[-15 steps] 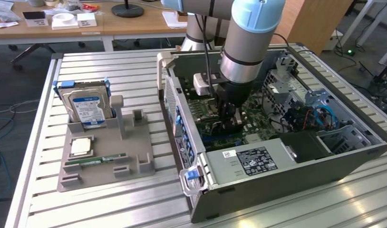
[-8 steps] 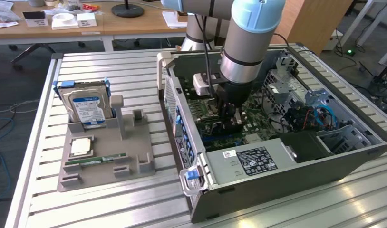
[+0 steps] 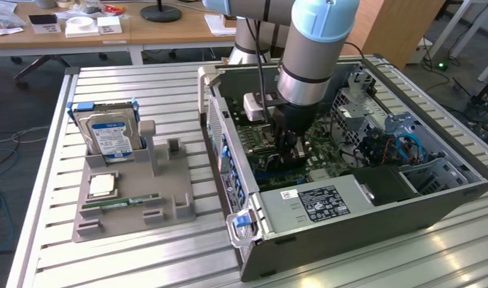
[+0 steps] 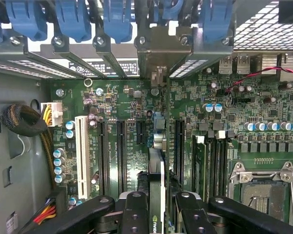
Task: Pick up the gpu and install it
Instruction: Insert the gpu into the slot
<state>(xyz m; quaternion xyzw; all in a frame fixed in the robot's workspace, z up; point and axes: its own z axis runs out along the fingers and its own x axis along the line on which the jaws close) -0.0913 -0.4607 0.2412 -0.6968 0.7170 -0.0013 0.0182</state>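
Observation:
The gpu (image 4: 156,170) is seen edge-on in the wrist view, a thin card standing upright between my gripper's (image 4: 158,217) black fingers (image 4: 136,214), which are shut on it. Its silver bracket end (image 4: 158,48) reaches the row of rear slot openings in the case. The card stands over the green motherboard (image 4: 127,102), in line with the black expansion slots (image 4: 121,151); I cannot tell whether it is seated. In the exterior view my gripper (image 3: 289,157) reaches down inside the open computer case (image 3: 348,207), low over the motherboard.
Blue slot latches (image 4: 73,19) line the case's rear wall. A white slot (image 4: 81,156), memory sticks (image 4: 210,165) and the CPU socket (image 4: 261,187) flank the card. At the exterior view's left, a grey fixture (image 3: 132,207) holds a hard drive (image 3: 110,135), a CPU (image 3: 102,185) and a memory stick (image 3: 120,203).

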